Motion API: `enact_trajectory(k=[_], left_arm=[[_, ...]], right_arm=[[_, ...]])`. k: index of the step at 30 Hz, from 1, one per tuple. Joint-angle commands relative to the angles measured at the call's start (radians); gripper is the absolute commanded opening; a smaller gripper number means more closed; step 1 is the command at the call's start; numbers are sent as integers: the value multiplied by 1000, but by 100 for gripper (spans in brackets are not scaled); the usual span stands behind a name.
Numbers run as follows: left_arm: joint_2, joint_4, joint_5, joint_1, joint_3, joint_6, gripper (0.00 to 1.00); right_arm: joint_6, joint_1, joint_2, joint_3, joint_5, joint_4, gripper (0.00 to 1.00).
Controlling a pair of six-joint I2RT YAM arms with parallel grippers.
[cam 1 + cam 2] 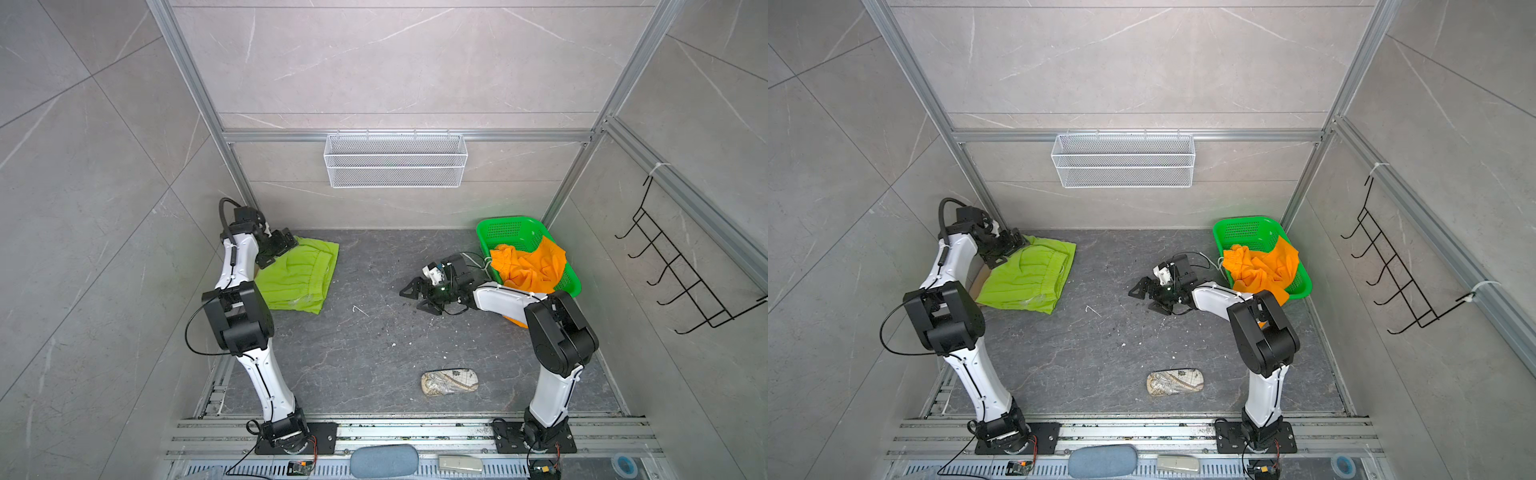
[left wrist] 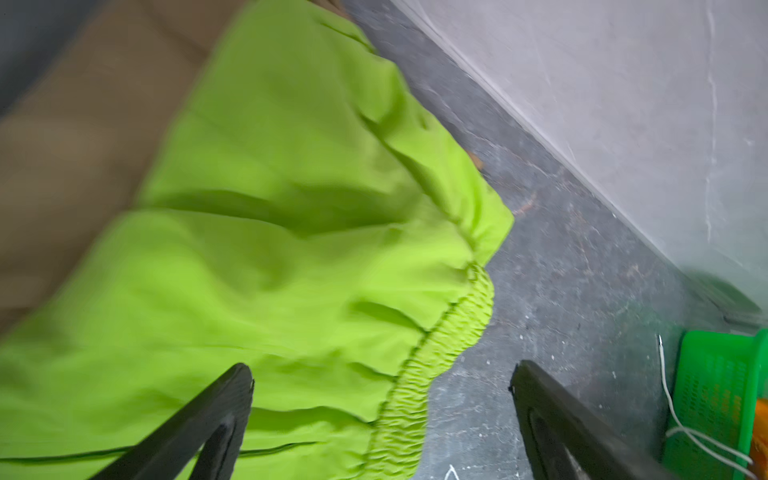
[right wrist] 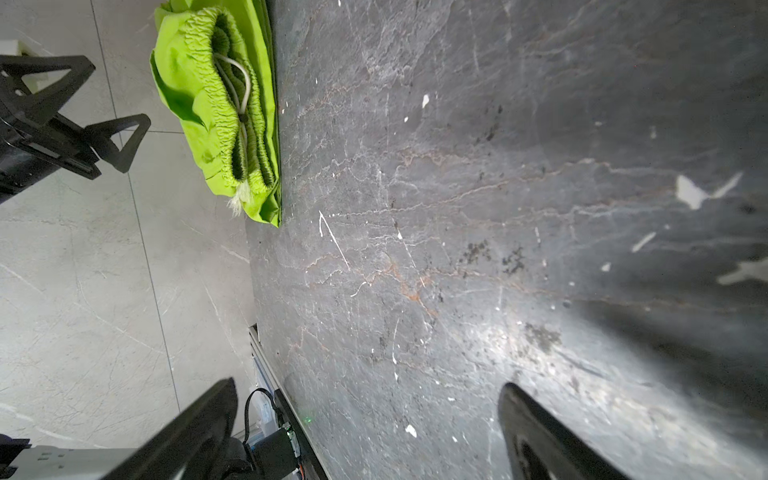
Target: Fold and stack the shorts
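Lime green shorts (image 1: 299, 276) (image 1: 1030, 278) lie folded at the table's back left, waistband and white drawstring toward the middle (image 3: 216, 104). They rest on tan shorts (image 2: 83, 124), of which only an edge shows. My left gripper (image 1: 277, 248) (image 1: 1005, 247) (image 2: 381, 374) hovers open over the green shorts' back-left corner, holding nothing. Orange shorts (image 1: 528, 266) (image 1: 1262, 266) sit crumpled in the green basket (image 1: 507, 228) (image 1: 1241, 228), spilling over its near rim. My right gripper (image 1: 415, 298) (image 1: 1146, 298) (image 3: 368, 386) stands open low over bare table, left of the basket.
A patterned beige pouch (image 1: 449, 382) (image 1: 1175, 382) lies near the table's front. A white wire basket (image 1: 395, 160) hangs on the back wall and a black hook rack (image 1: 685, 270) on the right wall. White specks dot the dark tabletop (image 1: 374, 340).
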Motion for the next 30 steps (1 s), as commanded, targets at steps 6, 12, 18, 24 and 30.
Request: enact_trajectory(k=[6, 12, 18, 24, 30], left_arm=[[-64, 142, 18, 15, -81, -69, 100], [153, 168, 193, 14, -62, -137, 100], [247, 187, 206, -21, -86, -165, 100], [256, 194, 202, -99, -113, -195, 100], [253, 244, 221, -152, -155, -253, 100]], right_arm=[[3, 6, 16, 13, 3, -3, 99], [11, 7, 17, 23, -6, 5, 99], [-14, 4, -2, 6, 1, -23, 99], [-5, -17, -16, -7, -1, -12, 99], [-33, -46, -42, -7, 1, -50, 99]])
